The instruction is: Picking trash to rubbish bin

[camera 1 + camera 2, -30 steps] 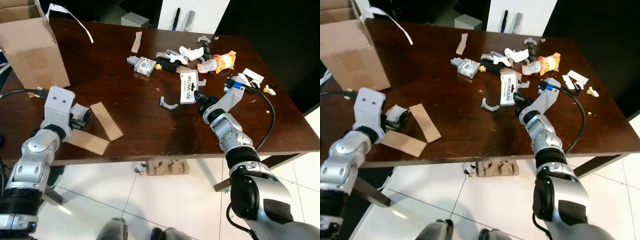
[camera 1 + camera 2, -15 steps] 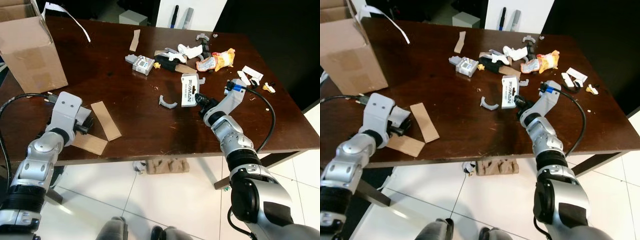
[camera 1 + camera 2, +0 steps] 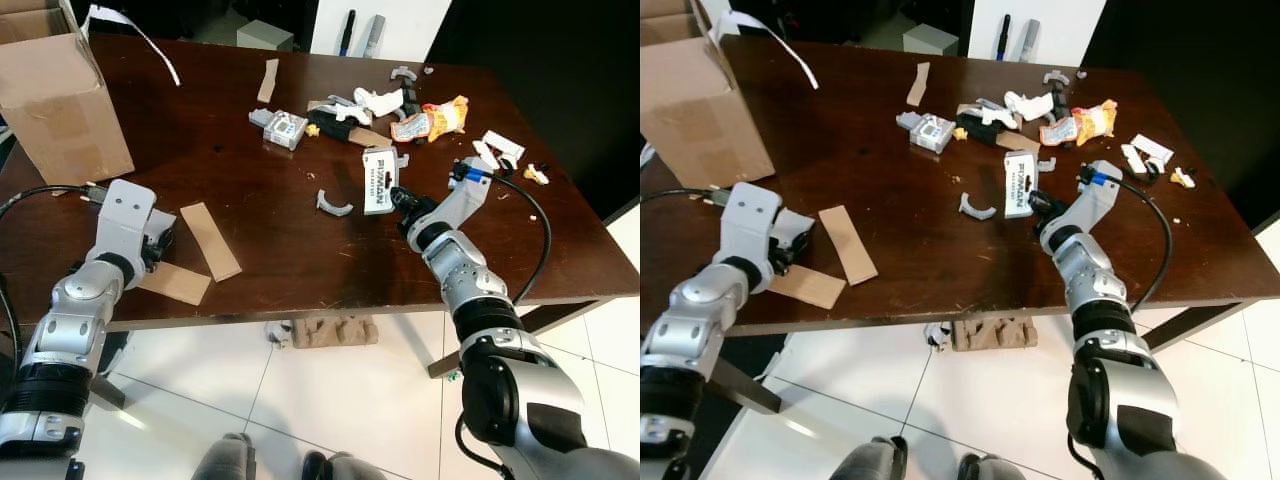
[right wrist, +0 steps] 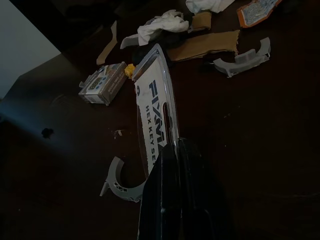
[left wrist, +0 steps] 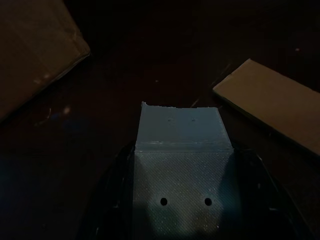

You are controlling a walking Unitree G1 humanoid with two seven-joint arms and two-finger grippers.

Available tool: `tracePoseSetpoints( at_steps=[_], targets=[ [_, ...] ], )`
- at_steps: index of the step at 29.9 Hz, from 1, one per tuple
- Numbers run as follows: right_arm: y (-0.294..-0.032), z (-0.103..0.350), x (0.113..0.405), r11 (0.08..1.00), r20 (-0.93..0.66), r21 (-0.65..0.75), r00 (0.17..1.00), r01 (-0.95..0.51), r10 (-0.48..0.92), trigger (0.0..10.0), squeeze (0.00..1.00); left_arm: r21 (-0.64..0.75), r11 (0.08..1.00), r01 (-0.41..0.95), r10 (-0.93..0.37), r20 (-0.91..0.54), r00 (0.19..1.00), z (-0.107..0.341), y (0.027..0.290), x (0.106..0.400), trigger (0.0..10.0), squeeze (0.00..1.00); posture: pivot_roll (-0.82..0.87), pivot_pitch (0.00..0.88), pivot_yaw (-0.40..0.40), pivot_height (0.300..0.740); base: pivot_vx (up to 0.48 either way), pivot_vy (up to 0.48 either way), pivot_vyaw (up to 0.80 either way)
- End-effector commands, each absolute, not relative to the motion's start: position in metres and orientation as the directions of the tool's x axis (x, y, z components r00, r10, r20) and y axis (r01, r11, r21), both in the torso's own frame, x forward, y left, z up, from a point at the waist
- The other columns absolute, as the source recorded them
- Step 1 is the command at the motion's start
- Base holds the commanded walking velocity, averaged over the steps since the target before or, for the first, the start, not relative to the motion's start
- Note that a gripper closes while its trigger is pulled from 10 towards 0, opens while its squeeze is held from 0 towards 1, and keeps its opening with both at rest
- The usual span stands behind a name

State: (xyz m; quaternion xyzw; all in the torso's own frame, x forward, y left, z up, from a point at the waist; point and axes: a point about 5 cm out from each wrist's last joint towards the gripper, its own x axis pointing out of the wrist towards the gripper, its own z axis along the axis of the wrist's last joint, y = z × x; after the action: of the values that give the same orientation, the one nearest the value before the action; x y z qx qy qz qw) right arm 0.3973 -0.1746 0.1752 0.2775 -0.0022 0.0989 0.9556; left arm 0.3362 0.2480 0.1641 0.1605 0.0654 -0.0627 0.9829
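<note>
My right gripper (image 3: 397,196) is shut on the near end of a white hex key package (image 3: 377,179) in the middle of the dark wooden table (image 3: 300,260). The right wrist view shows the package (image 4: 155,117) raised in the air, pinched by the black fingers (image 4: 170,170). At the table's near left, my left gripper (image 3: 160,238) is just above the tabletop. A brown cardboard box (image 3: 55,95) stands open at the far left.
Two cardboard strips (image 3: 211,240) (image 3: 175,283) lie beside the left gripper. A grey curved clip (image 3: 333,205) rests left of the package. Further back lie a small grey box (image 3: 283,127), an orange wrapper (image 3: 430,118) and white scraps (image 3: 500,148). Cardboard (image 3: 320,330) lies under the table.
The right gripper has kept the white package held up in the air, nearly still. The left gripper has come down slightly. The camera shifted slightly.
</note>
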Motion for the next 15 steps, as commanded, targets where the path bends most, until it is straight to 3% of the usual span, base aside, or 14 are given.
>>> tracePoseSetpoints(
  at_steps=[1, 8, 11, 15],
  targets=[
    [-0.182, 0.178, 0.397, 0.836, 0.058, 0.52, 0.984, -0.175, 0.17, 10.0, 0.0, 0.268, 0.951, 0.157, -0.093, -0.235, 0.967, 0.141, 0.247, 0.332, 0.0, 0.0, 0.19, 0.191, -0.139, 0.74, 0.0, 0.0, 0.0],
    [-0.181, 0.182, 0.399, 0.829, 0.076, 0.527, 0.982, -0.187, 0.173, 10.0, 0.0, 0.217, 0.969, 0.116, -0.106, -0.059, 0.993, 0.174, 0.247, 0.338, 0.0, 0.0, 0.19, 0.17, -0.143, 0.74, 0.0, 0.0, 0.0],
    [-0.179, 0.184, 0.4, 0.817, 0.087, 0.542, 0.981, -0.194, 0.176, 10.0, 0.0, 0.08, 0.971, 0.227, -0.238, 0.166, 0.957, 0.213, 0.229, 0.336, 0.2, 0.0, 0.2, 0.158, -0.147, 0.74, 0.0, 0.0, 0.0],
    [-0.177, 0.185, 0.401, 0.811, 0.093, 0.55, 0.98, -0.199, 0.178, 10.0, 0.0, 0.04, 0.944, 0.328, -0.325, 0.287, 0.901, 0.237, 0.215, 0.329, 0.9, 0.0, 0.21, 0.153, -0.147, 0.74, 0.0, 0.0, 0.0]
  ],
)
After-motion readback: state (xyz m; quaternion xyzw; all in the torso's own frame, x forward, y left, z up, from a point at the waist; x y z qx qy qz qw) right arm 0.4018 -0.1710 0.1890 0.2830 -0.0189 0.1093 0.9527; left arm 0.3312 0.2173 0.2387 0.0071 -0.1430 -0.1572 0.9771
